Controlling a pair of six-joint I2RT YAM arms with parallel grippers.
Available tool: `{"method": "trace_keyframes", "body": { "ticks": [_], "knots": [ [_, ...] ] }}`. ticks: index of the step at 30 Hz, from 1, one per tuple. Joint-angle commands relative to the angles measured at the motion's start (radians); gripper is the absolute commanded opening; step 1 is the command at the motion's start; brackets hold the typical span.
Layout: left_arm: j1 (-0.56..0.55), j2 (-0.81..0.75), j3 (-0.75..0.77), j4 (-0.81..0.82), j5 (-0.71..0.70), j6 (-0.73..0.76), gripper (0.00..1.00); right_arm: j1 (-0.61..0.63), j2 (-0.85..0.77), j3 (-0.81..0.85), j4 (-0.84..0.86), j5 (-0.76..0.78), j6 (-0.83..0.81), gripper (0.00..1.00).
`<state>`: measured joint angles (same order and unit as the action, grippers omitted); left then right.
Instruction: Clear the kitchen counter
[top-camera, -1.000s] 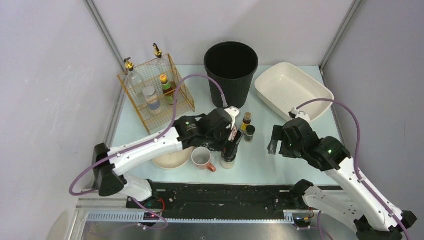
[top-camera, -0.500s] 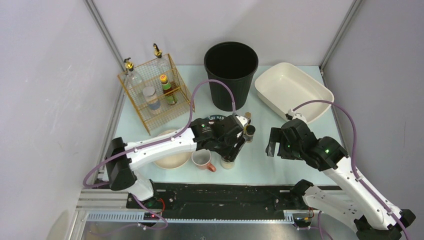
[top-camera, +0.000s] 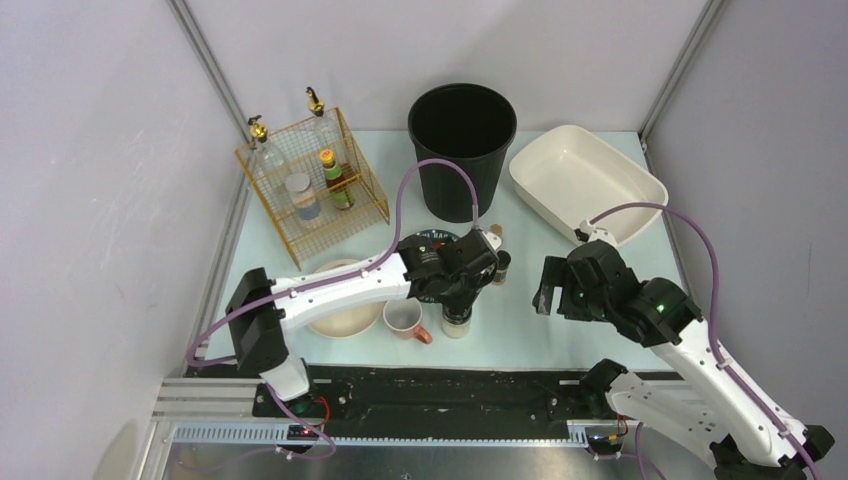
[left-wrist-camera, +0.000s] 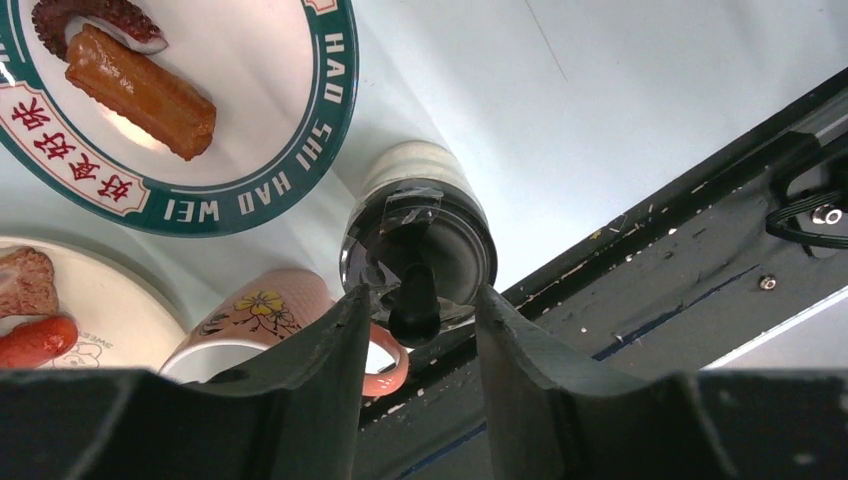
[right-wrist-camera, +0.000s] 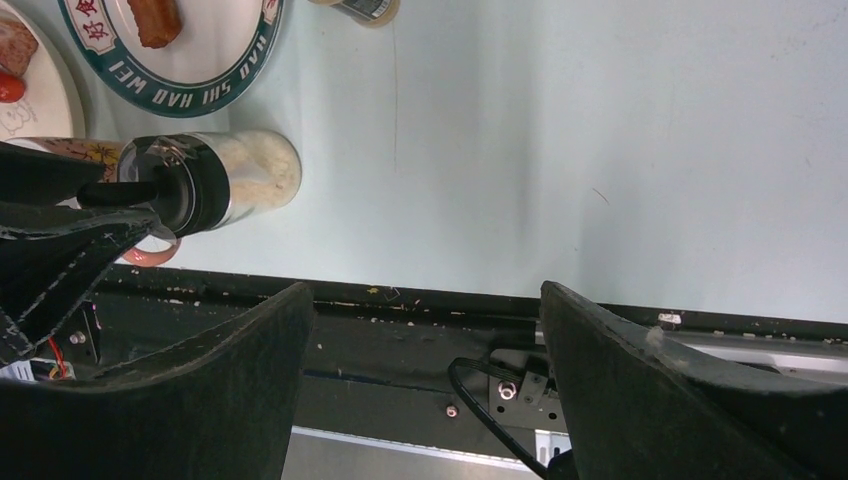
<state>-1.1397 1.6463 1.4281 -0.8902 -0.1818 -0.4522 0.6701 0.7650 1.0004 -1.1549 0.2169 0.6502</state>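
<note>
A: What does the top camera give?
B: The kitchen counter (top-camera: 520, 325) across mid-frame. The right gripper (top-camera: 550, 290) is spread wide at lower right, holding nothing.
A: And the wrists?
B: The plate (left-wrist-camera: 240, 200) lettering and food show more clearly there.
A: Left gripper (left-wrist-camera: 418, 300)?
B: Its fingers sit astride the shaker jar (left-wrist-camera: 420, 240) lid, narrower than a second ago — whether they pinch it I cannot tell.
</note>
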Motion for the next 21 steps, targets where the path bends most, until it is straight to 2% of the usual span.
{"method": "trace_keyframes", "body": {
  "ticks": [1,5,11,13,14,16,21],
  "knots": [
    [-0.005,0.005,0.049,0.004,-0.025,0.005,0.44,-0.004,-0.015,-0.012,-0.002,-0.002,-0.005,0.87],
    [-0.006,0.007,0.047,0.004,-0.026,0.005,0.33,-0.004,-0.018,-0.014,-0.002,-0.006,-0.002,0.87],
    [-0.004,-0.008,0.032,0.004,-0.038,0.006,0.26,-0.003,-0.021,-0.026,0.004,-0.013,0.002,0.87],
    [-0.005,-0.010,0.026,0.004,-0.040,0.007,0.17,-0.004,-0.020,-0.028,0.008,-0.019,0.006,0.87],
    [-0.005,-0.011,0.021,0.004,-0.040,0.007,0.09,-0.004,-0.021,-0.029,0.008,-0.020,0.006,0.87],
    [-0.005,-0.014,0.014,0.004,-0.050,0.009,0.01,-0.003,-0.021,-0.030,0.010,-0.022,0.008,0.87],
    [-0.005,-0.064,0.010,0.002,-0.094,0.015,0.00,-0.003,-0.024,-0.030,0.011,-0.022,0.009,0.87]
  ]
}}
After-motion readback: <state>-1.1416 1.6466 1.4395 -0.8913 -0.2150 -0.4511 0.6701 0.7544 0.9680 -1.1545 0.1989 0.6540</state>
